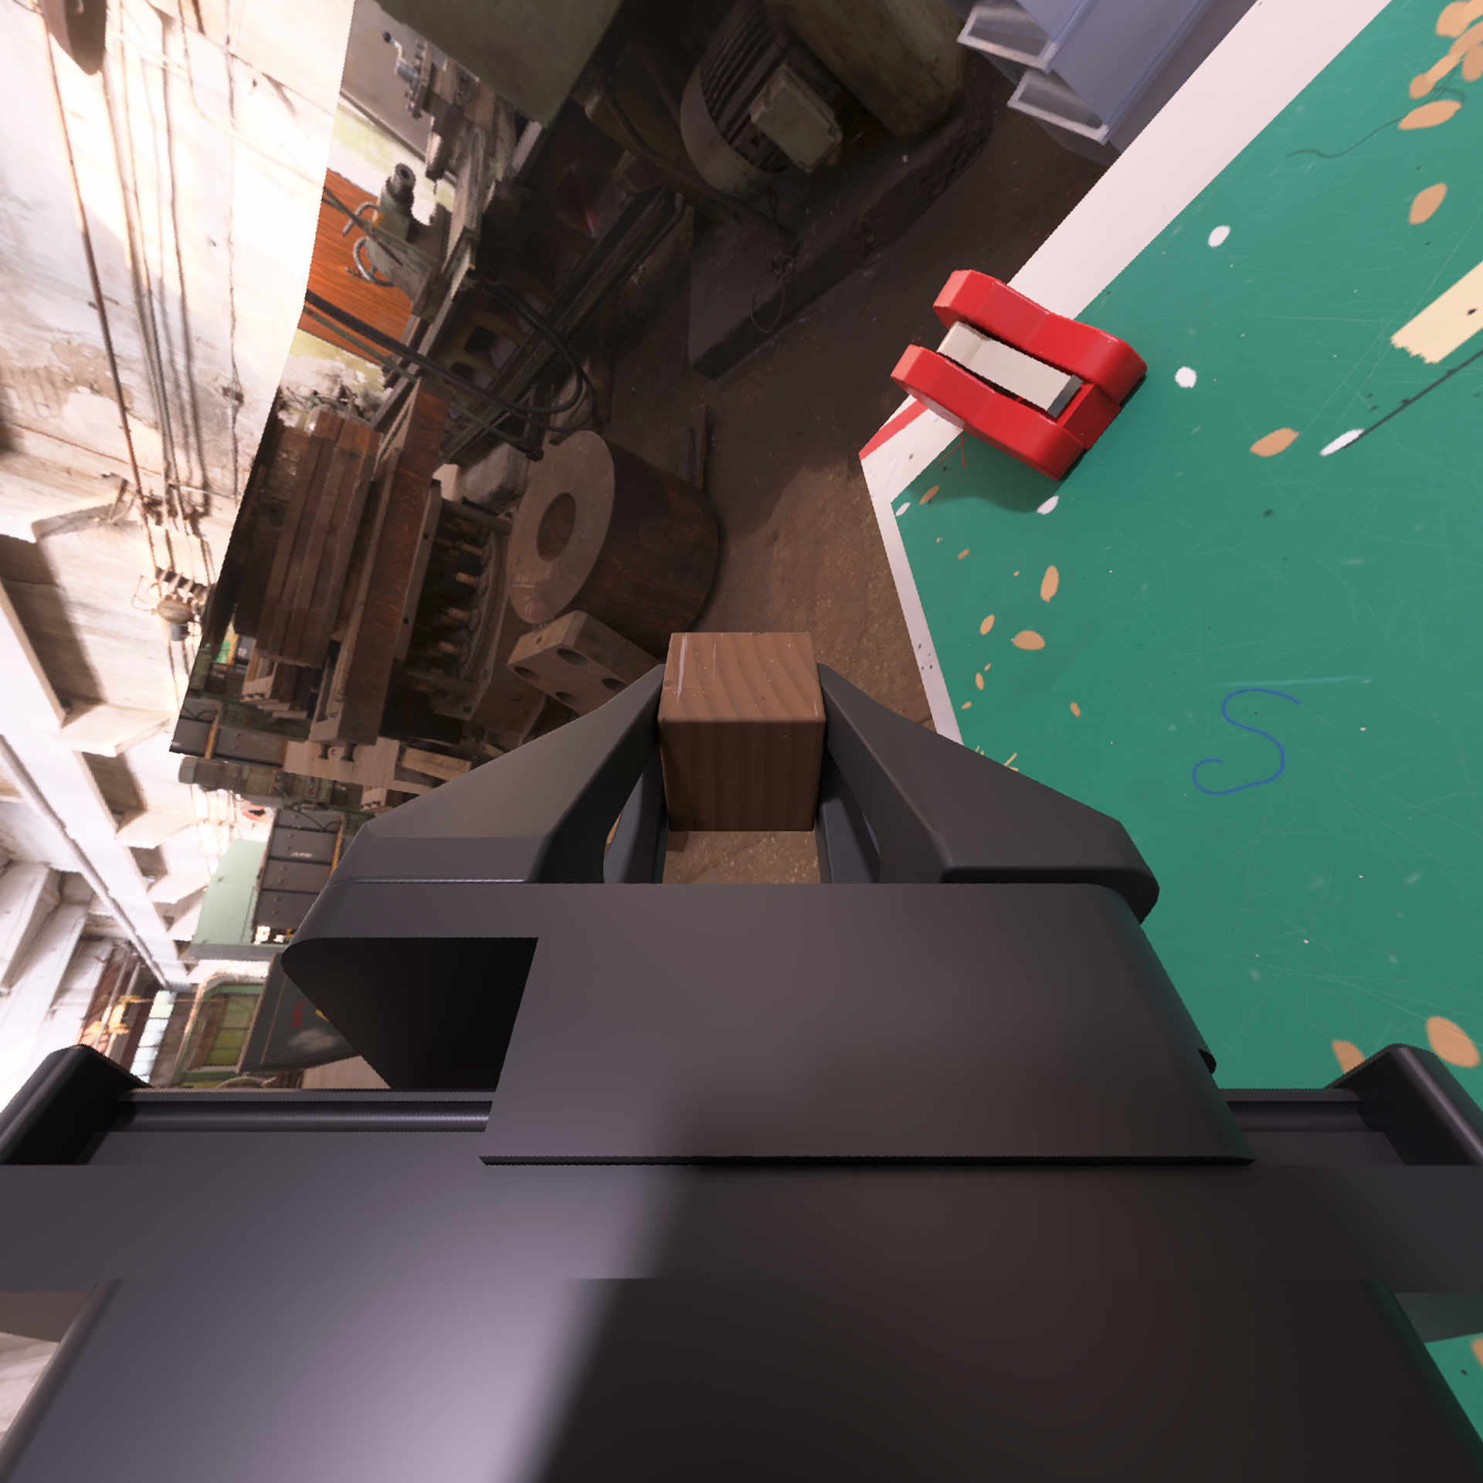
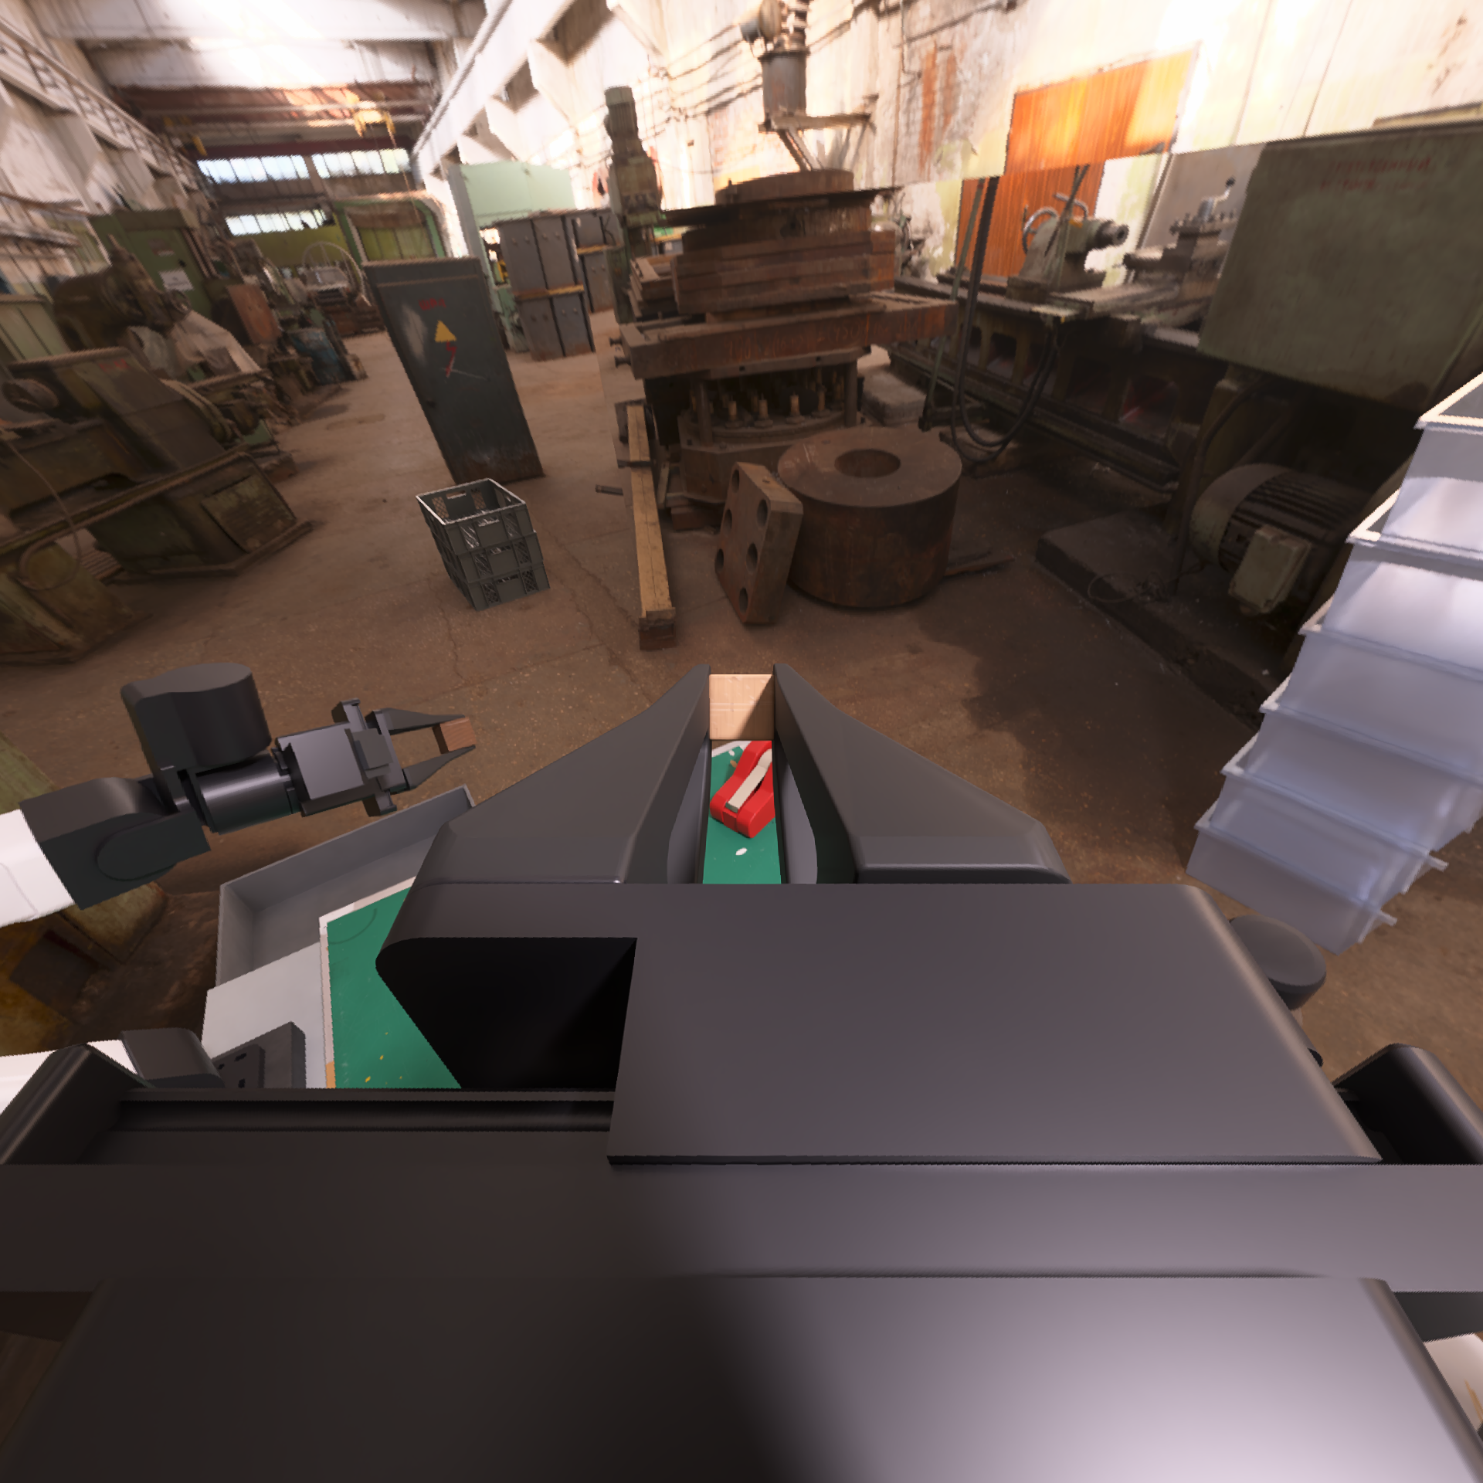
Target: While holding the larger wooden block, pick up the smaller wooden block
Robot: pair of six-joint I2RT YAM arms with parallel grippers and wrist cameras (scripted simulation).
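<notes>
My left gripper [image 1: 742,678] is shut on the larger wooden block [image 1: 742,746], a dark brown cube, and holds it in the air beyond the table's edge. My right gripper [image 2: 742,674] is shut on the smaller wooden block [image 2: 740,706], a pale tan piece at the fingertips, above the green mat [image 2: 742,863]. In the right wrist view the left gripper [image 2: 437,742] shows far to the left, level with mine, with the brown block [image 2: 456,734] in it.
A red holder with a grey insert [image 1: 1019,373] lies on the green mat [image 1: 1244,562] near the table's corner; it shows between my right fingers [image 2: 742,790]. A stack of translucent bins [image 2: 1364,698] stands at the right. A grey tray [image 2: 265,899] lies at the left.
</notes>
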